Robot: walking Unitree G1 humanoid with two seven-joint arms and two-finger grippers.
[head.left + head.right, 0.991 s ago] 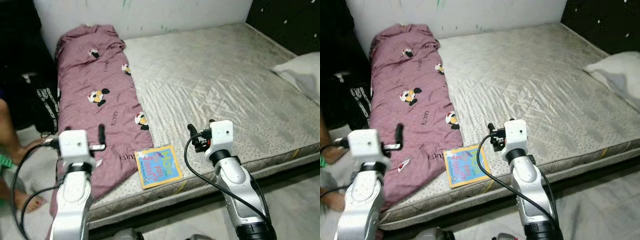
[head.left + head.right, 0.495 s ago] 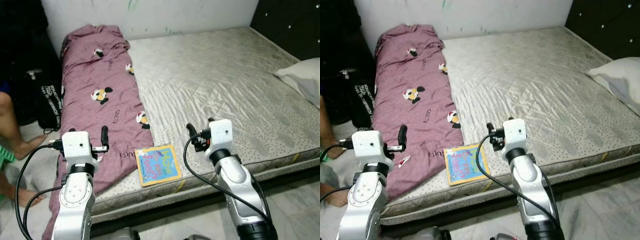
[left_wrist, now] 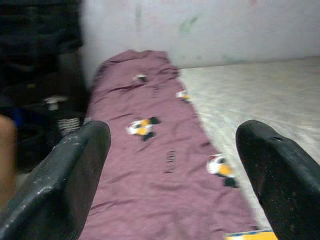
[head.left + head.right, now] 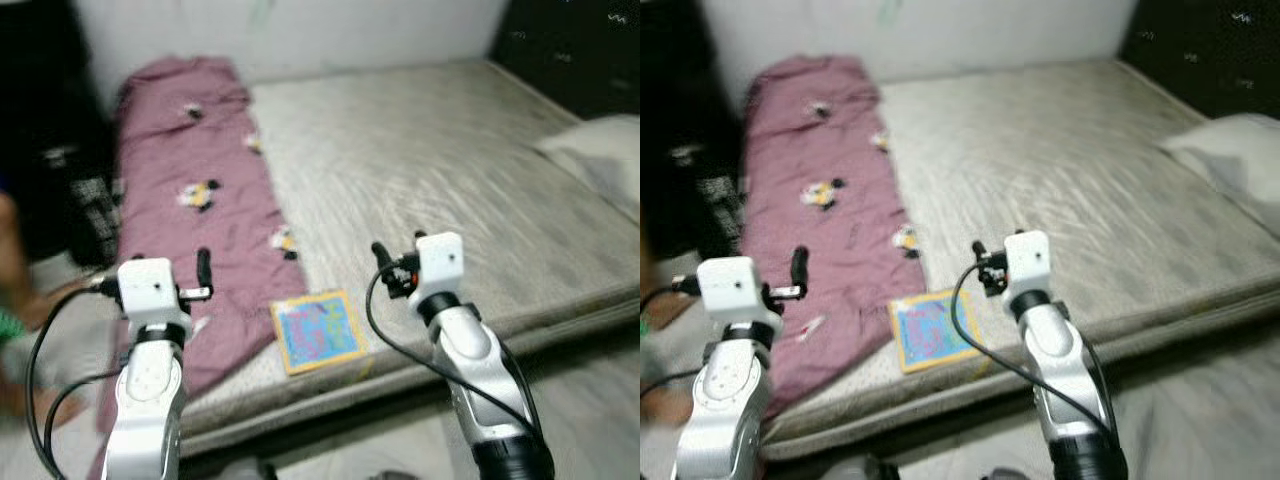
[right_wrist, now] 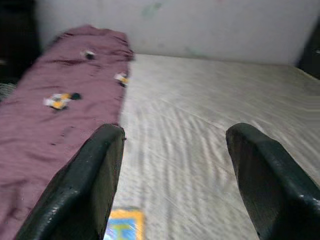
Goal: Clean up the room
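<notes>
- Step in hand: approach. The robot stands at the bed's point(image 4: 560, 290) near edge with both arms raised over it; nothing is held, and the blur in the head views suggests the body is in motion.
- Left gripper point(image 3: 170, 165): fingers spread wide, empty, poised above the near end of the blanket point(image 4: 190, 200).
- Right gripper point(image 5: 172, 165): fingers likewise spread, empty, poised over bare mattress just beside the book point(image 4: 318, 331).
- Task's things: the maroon blanket lies lengthwise along the bed's left side, up to the wall; the book lies flat at the near edge, touching the blanket's lower corner, between the two arms. A pillow point(image 4: 590, 150) rests at the far right.
- Next move, as a judgement: the book is the nearest loose item; the right gripper must drop and turn toward it. A flat book gives little to pinch, so sliding it over the mattress edge may be needed.
- Change from half a second ago: the head views are now blurred and the scene sits slightly shifted, so the camera has moved; the grippers keep their pose and the book and blanket lie as before. The bare leg at the far left is now an indistinct smear.
</notes>
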